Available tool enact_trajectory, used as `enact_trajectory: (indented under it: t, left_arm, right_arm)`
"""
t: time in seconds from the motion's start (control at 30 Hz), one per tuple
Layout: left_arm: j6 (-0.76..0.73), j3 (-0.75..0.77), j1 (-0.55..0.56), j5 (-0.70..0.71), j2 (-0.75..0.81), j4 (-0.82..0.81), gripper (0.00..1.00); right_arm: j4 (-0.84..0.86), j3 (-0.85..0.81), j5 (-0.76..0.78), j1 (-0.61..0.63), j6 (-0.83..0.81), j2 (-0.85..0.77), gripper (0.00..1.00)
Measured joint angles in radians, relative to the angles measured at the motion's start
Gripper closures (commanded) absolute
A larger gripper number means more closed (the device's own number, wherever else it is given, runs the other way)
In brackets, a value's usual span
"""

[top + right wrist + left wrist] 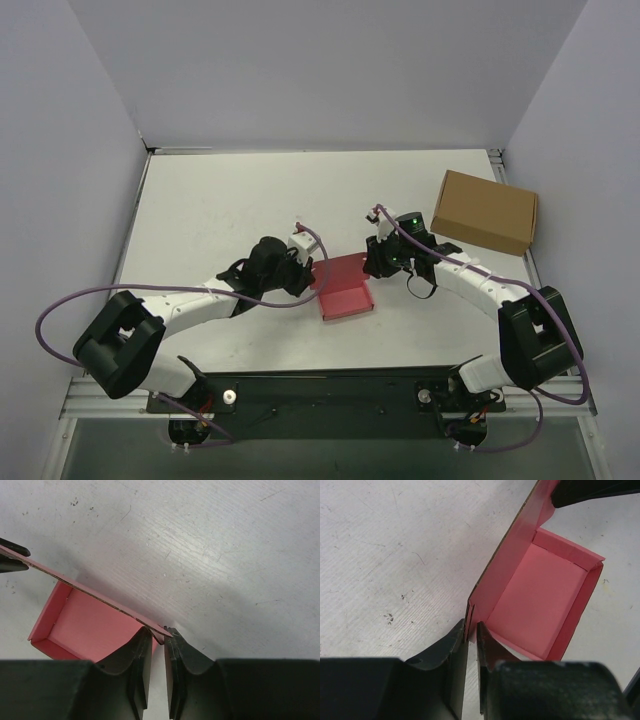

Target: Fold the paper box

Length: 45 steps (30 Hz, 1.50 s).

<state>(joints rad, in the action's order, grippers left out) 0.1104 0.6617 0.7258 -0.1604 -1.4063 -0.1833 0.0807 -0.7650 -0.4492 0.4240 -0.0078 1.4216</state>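
Your paper box (345,290) sits on the table (220,210), right between the two arms. It's a pink-red open tray, floor down, with low walls up on three sides and one taller wall along the far side.

Look at your left gripper (471,630): it's at the left end of that tall wall, one finger on each face of the card, jaws drawn in narrow. In the right wrist view those fingers look pinched flat on the card.

Over to your right gripper (165,635): it's at the opposite end of the same wall. The wall's corner pokes in between the fingertips (142,647), and the jaws are narrow here too. But a sliver of table shows through the gap, so you can't tell whether it's really gripping.

The tall wall runs straight from one gripper to the other.

The brown cardboard box (485,212) sits by the far right corner, well apart from the action.
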Motion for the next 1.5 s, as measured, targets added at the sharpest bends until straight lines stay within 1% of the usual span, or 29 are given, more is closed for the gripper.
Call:
enact_trajectory:
  t: [0.23, 0.27, 0.33, 0.37, 0.5, 0.63, 0.77, 0.87, 1.03, 1.27, 1.5]
  left_arm:
    - [0.0, 0.015, 0.0, -0.001, -0.001, -0.002, 0.89]
    - [0.0, 0.016, 0.0, 0.0, -0.001, -0.003, 0.91]
    - [-0.001, 0.021, 0.002, 0.002, -0.003, -0.002, 0.93]
    - [-0.003, 0.024, 0.003, 0.005, -0.003, 0.0, 0.97]
    - [-0.012, 0.032, 0.015, 0.033, -0.011, 0.003, 1.0]
    - [-0.019, 0.054, 0.046, 0.118, -0.028, 0.018, 1.0]
    - [-0.017, 0.084, 0.082, 0.247, -0.045, 0.042, 1.0]
    - [-0.005, 0.098, 0.099, 0.321, -0.052, 0.05, 1.0]
    - [0.064, 0.1, 0.113, 0.417, -0.055, 0.031, 1.0]
    - [0.121, 0.063, 0.115, 0.479, -0.061, -0.084, 1.0]
    - [0.08, 0.004, 0.137, 0.48, -0.069, -0.169, 1.0]
  right_arm:
    - [-0.003, 0.0, 0.003, 0.004, 0.0, 0.0, 0.93]
    - [-0.003, 0.0, 0.004, 0.005, -0.001, 0.0, 0.96]
    - [-0.002, 0.0, 0.008, 0.012, -0.002, 0.0, 0.98]
    - [-0.002, -0.001, 0.015, 0.016, -0.002, -0.001, 1.0]
    - [-0.002, -0.001, 0.058, 0.036, 0.0, -0.007, 1.0]
    - [-0.002, 0.006, 0.195, 0.105, 0.0, -0.031, 1.0]
    - [0.009, 0.023, 0.365, 0.2, 0.024, -0.053, 1.0]
    - [0.04, 0.036, 0.487, 0.26, 0.066, -0.058, 1.0]
    - [0.132, 0.075, 0.675, 0.349, 0.143, -0.061, 1.0]
    - [0.215, 0.084, 0.883, 0.428, 0.215, -0.051, 1.0]
    - [0.241, 0.095, 0.959, 0.454, 0.221, -0.018, 1.0]
